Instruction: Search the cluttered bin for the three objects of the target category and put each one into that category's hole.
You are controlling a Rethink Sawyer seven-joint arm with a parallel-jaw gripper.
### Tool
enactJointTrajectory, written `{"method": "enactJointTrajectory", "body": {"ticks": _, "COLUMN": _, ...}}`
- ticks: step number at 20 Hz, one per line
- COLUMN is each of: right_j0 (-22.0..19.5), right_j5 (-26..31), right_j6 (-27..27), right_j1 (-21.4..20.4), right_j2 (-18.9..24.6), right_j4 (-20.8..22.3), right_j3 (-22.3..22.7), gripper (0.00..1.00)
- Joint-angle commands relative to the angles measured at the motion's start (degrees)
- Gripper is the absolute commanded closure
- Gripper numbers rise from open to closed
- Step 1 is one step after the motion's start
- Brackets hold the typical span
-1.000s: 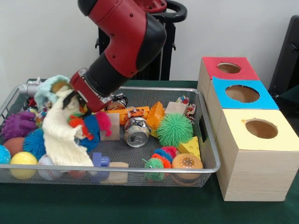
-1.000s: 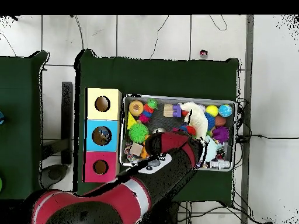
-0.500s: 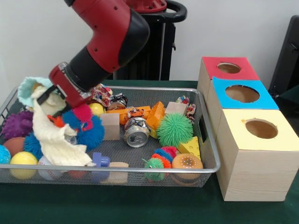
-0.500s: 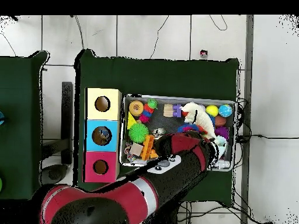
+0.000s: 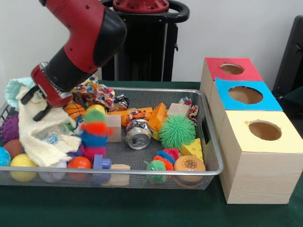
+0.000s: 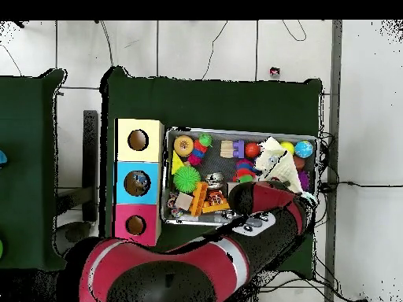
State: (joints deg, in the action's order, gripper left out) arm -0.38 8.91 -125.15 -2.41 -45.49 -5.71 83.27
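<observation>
Since the earlier frames the arm (image 5: 80, 42) is swinging farther toward the bin's end opposite the boxes, dragging the cream knitted cloth (image 5: 40, 135) with it and uncovering a striped plush toy (image 5: 94, 135) and an orange ball (image 5: 79, 162). The gripper (image 5: 34, 101) is sitting buried in the cloth's upper folds, its jaws apart and not pinching the fabric. The wire bin (image 5: 208, 142) is holding the clutter, a crushed can (image 5: 138, 133) and green spiky ball (image 5: 177, 131) lying near the middle, while the red box (image 5: 231, 70), blue box (image 5: 246, 95) and yellow box (image 5: 262, 132) are standing just beside it.
</observation>
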Motion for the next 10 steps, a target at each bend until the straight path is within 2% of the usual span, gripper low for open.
{"method": "enactJointTrajectory", "body": {"ticks": 1, "right_j0": -7.3, "right_j5": -2.2, "right_j6": -2.7, "right_j1": -3.0, "right_j2": 18.5, "right_j4": 2.2, "right_j3": 2.1, "gripper": 0.00}}
{"method": "enactJointTrajectory", "body": {"ticks": 10, "right_j0": -12.8, "right_j5": -6.8, "right_j6": -5.0, "right_j1": -7.3, "right_j2": 28.5, "right_j4": 3.1, "right_j3": 5.7, "gripper": 0.00}}
